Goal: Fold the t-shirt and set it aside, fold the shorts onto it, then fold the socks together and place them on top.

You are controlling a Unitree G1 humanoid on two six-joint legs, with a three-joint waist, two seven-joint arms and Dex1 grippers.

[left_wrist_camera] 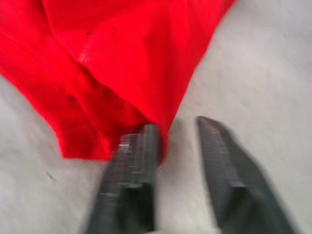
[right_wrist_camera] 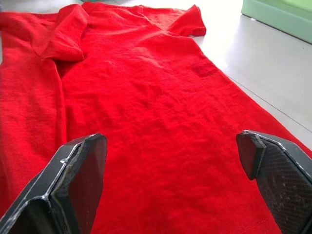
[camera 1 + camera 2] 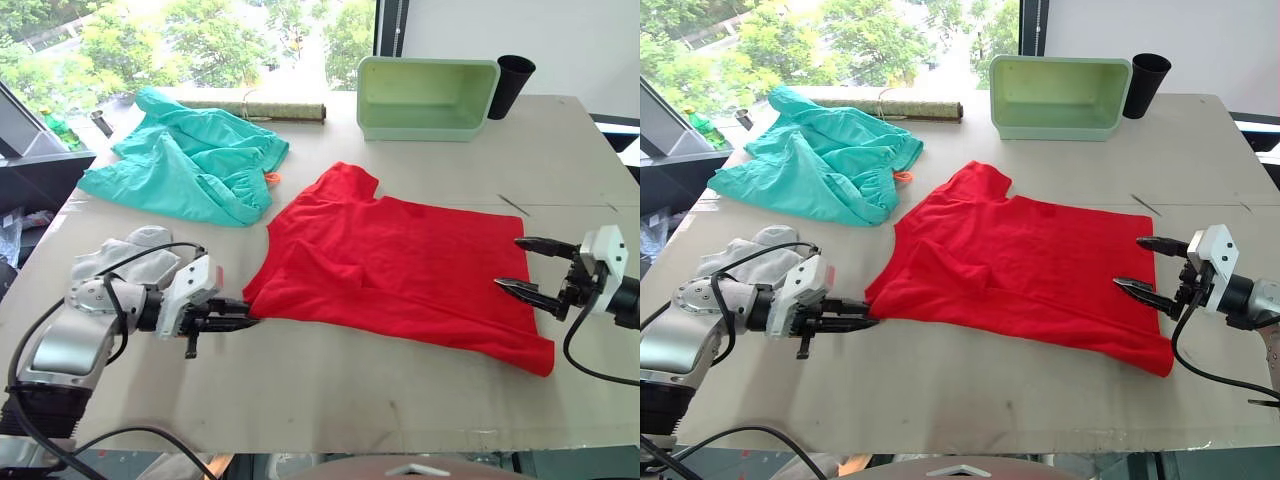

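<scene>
The red t-shirt [image 3: 400, 265] lies spread in the middle of the table [image 3: 330, 395], so the first fold is in hand. The left gripper [image 3: 236, 320] is at its near-left corner, jaws parted with the cloth edge beside one finger. The right gripper [image 3: 530, 268], wide open, waits over the hem. Next, I think both must pinch the cloth.

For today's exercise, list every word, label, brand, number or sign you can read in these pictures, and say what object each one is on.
None: no readable text in any view.
The t-shirt is plain red, with no print or tag showing.
The shorts, socks, green bin and black cup carry no visible lettering.
The left gripper and right gripper show no markings.
</scene>
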